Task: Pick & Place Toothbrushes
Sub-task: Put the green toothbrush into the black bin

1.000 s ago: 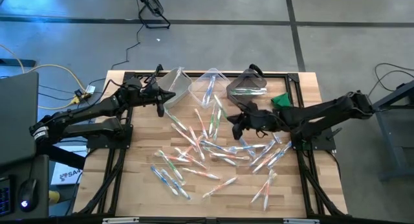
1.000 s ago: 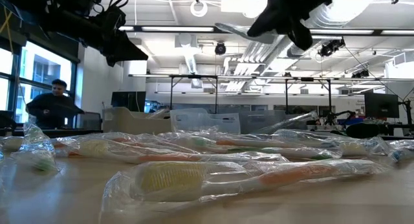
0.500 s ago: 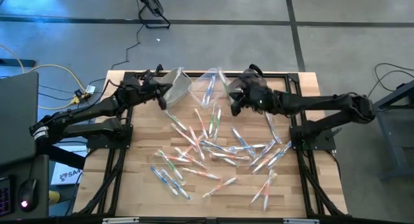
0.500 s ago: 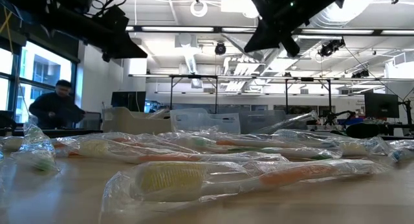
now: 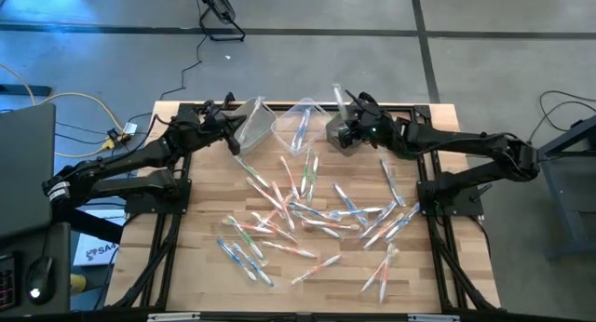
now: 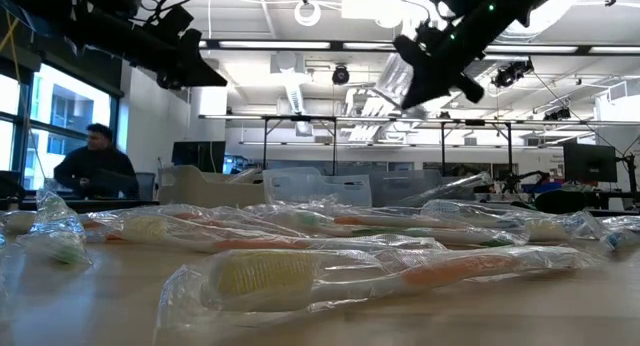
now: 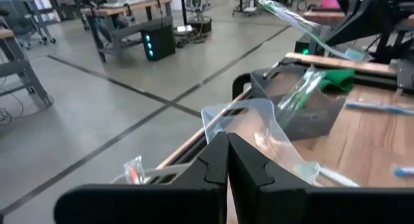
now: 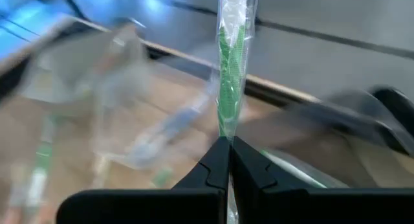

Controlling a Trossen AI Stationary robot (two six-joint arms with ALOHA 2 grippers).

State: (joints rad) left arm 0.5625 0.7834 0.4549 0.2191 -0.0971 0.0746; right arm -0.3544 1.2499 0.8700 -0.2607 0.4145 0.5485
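Three clear plastic bins sit in a row along the table's far edge. Left bin: a wrapped brush with a red handle shows at its rim in the left wrist view. Middle bin: a few wrapped brushes. Right bin: darker, green-handled brushes inside. No readable labels on the bins.

Right gripper over the right bin, fingers clamped on a green toothbrush standing up in its wrapper. Left gripper closed, empty, beside the left bin. Remaining toothbrushes lie scattered mid-table.

Bright overhead ceiling strip lights, motion-blurred right wrist view.
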